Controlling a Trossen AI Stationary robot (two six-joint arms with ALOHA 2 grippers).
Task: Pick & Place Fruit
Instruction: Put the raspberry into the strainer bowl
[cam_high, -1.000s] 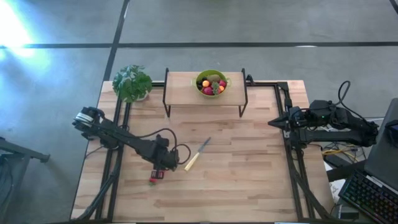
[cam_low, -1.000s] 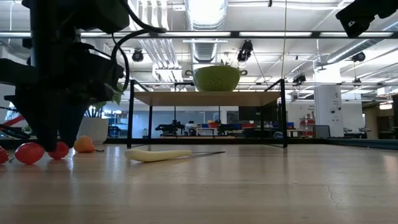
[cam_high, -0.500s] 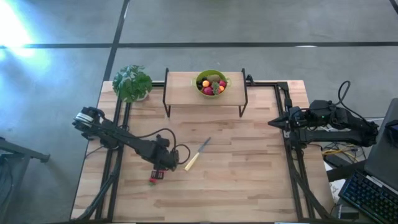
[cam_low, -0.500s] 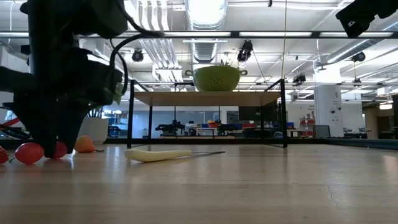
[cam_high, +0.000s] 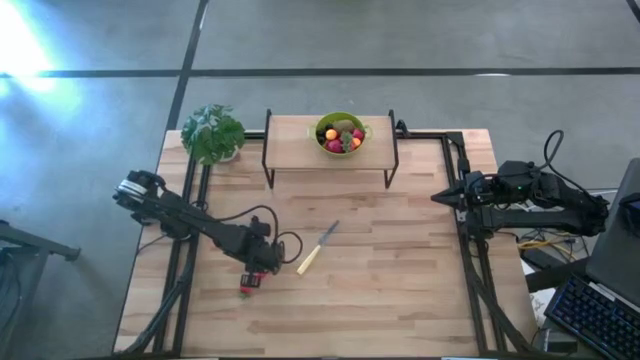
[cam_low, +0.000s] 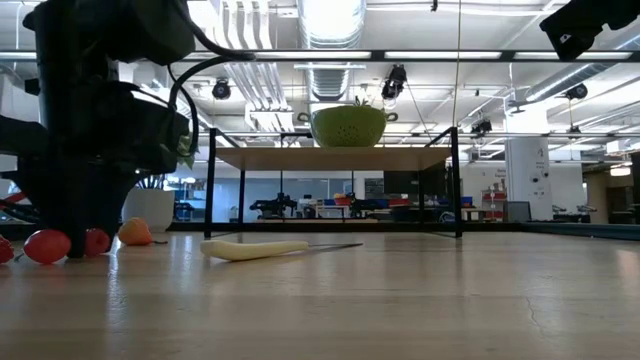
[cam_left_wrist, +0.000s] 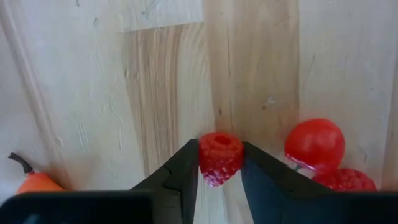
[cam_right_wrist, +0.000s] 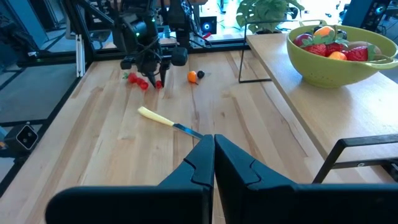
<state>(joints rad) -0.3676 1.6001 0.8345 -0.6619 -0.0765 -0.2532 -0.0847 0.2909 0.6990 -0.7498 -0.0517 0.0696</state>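
My left gripper (cam_high: 257, 272) points down at the near left of the table, its fingers closed on a red raspberry-like fruit (cam_left_wrist: 219, 157). Beside it lie a smooth red ball (cam_left_wrist: 314, 143), another red berry (cam_left_wrist: 339, 179) and an orange fruit (cam_left_wrist: 37, 182). A green bowl (cam_high: 341, 133) holding more fruit stands on a raised wooden shelf (cam_high: 300, 140) at the far side. My right gripper (cam_right_wrist: 213, 146) waits shut, high over the table's right edge. My left gripper pinches the raspberry-like fruit by its two opposite sides (cam_left_wrist: 205, 160) between the two fingers. The fingers (cam_left_wrist: 183, 171) come from above, pointing down. In the low view the fruit (cam_low: 96, 241) sits at table level, beside the fingers.
A pale-handled knife (cam_high: 317, 248) lies on the table right of the left gripper. A potted plant (cam_high: 212, 132) stands at the far left corner. The shelf's black legs (cam_high: 268, 170) stand on the table's far half.
My left gripper has sunk a little toward the table over the red fruit; the fruits and the knife lie where they were.
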